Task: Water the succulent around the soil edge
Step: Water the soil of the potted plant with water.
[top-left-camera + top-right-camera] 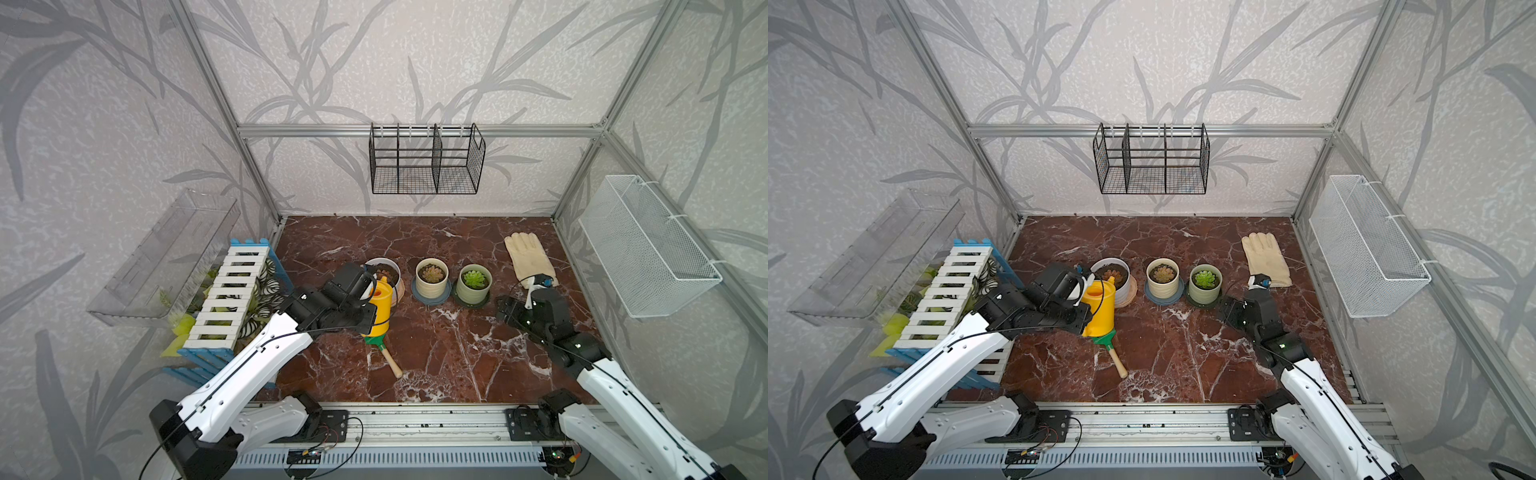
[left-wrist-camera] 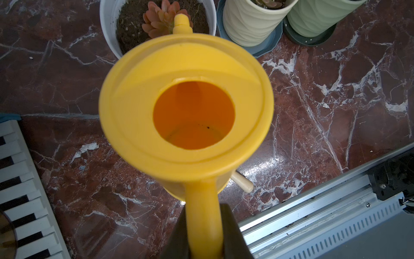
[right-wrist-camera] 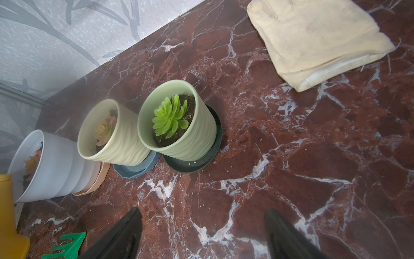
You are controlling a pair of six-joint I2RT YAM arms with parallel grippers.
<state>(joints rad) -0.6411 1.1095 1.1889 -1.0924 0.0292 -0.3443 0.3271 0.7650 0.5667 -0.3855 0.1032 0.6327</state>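
Left gripper (image 2: 203, 233) is clamped on the handle of the yellow watering can (image 2: 134, 107). Can is roughly upright, so I'd say the pour hasn't started. Spout (image 2: 182, 23) sits over the succulent (image 2: 156, 24) in the white pot (image 2: 105, 33), just ahead of the gripper. Next: shift spout onto bare soil (image 2: 130, 31) by the rim, tilt, circle. Right gripper (image 3: 202, 215) is spread, empty, near the green pot (image 3: 190, 139).

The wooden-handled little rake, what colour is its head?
The toothed rake head is bright green; the right wrist view shows it best.
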